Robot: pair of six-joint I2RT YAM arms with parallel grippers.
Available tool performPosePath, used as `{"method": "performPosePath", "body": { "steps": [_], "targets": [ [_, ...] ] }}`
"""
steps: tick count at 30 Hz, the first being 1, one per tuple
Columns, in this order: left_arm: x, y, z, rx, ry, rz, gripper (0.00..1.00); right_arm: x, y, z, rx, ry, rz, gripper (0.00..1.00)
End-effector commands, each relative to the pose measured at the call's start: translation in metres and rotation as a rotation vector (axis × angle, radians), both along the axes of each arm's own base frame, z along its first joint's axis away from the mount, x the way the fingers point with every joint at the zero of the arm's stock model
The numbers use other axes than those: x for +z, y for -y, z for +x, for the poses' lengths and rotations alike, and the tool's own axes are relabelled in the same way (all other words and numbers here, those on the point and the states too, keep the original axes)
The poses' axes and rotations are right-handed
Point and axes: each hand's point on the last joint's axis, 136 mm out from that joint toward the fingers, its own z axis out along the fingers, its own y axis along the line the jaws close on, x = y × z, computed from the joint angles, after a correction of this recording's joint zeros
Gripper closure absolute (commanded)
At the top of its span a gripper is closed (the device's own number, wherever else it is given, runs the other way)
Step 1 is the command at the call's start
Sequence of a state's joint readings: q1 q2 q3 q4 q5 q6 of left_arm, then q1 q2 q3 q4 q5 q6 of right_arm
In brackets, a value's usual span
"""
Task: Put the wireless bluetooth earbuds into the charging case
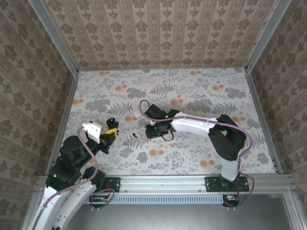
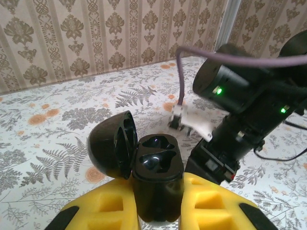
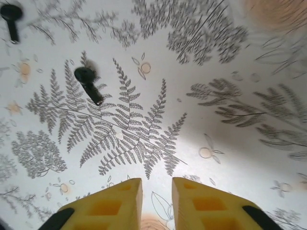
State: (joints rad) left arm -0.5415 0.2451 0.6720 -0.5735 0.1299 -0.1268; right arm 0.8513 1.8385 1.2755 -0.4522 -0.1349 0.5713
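Two black earbuds (image 3: pixel 88 84) are seen lying on the fern-patterned tabletop (image 3: pixel 216 143), ahead-left of the right end effector (image 3: pixel 157 187).

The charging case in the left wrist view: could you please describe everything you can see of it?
The glossy black plastic charging case stands upright, clamped at its lower body between the yellow foam fingers of the left end effector. Its domed lid is hinged open to the left, with moulded hollows showing inside it. The body's two earbud wells look empty. Nothing else touches it.
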Motion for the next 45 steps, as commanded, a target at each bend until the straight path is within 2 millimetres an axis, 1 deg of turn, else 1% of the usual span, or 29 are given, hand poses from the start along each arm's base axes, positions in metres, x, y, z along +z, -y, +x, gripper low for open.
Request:
{"method": "performPosePath", "body": {
  "steps": [1, 3, 6, 9, 11, 16, 23, 26, 30, 32, 35, 39, 42, 45],
  "targets": [
    [0.008, 0.006, 0.004, -0.012, 0.008, -0.046, 1.0, 0.015, -0.006, 0.007, -0.007, 0.05, 0.052, 0.72],
    [0.007, 0.008, 0.005, -0.016, 0.001, -0.047, 1.0, 0.012, -0.016, 0.008, 0.024, 0.046, 0.056, 0.67],
    [0.007, 0.009, 0.006, -0.017, -0.005, -0.057, 1.0, 0.006, -0.038, 0.012, 0.092, 0.054, 0.046, 0.59],
    [0.007, 0.008, 0.005, -0.014, -0.011, -0.058, 1.0, 0.001, -0.062, 0.014, 0.179, 0.069, 0.012, 0.54],
    [0.007, 0.007, 0.004, -0.014, -0.016, -0.053, 1.0, -0.002, -0.073, 0.015, 0.226, 0.072, -0.013, 0.52],
    [0.005, 0.003, 0.002, -0.001, -0.021, -0.045, 1.0, -0.017, -0.085, 0.017, 0.277, 0.047, -0.072, 0.52],
    [0.002, 0.001, 0.002, 0.008, -0.023, -0.038, 1.0, -0.032, -0.093, 0.017, 0.316, 0.03, -0.1, 0.6],
    [0.001, 0.001, 0.003, 0.01, -0.021, -0.038, 1.0, -0.041, -0.094, 0.017, 0.322, 0.021, -0.113, 0.63],
    [0.001, 0.001, 0.004, 0.011, -0.022, -0.036, 1.0, -0.048, -0.094, 0.02, 0.323, 0.026, -0.129, 0.67],
    [0.002, 0.001, 0.004, 0.012, -0.02, -0.037, 1.0, -0.049, -0.092, 0.023, 0.314, 0.035, -0.14, 0.7],
    [0.001, 0.001, 0.004, 0.014, -0.02, -0.036, 1.0, -0.051, -0.084, 0.032, 0.276, 0.055, -0.174, 0.74],
    [0.002, 0.002, 0.004, 0.013, -0.018, -0.041, 1.0, -0.05, -0.066, 0.044, 0.204, 0.067, -0.198, 0.76],
    [0.003, 0.002, 0.005, 0.013, -0.017, -0.042, 1.0, -0.047, -0.049, 0.049, 0.159, 0.062, -0.186, 0.82],
    [0.003, 0.004, 0.006, 0.008, -0.02, -0.049, 1.0, -0.043, -0.029, 0.051, 0.111, 0.059, -0.177, 0.83]
  ]
}}
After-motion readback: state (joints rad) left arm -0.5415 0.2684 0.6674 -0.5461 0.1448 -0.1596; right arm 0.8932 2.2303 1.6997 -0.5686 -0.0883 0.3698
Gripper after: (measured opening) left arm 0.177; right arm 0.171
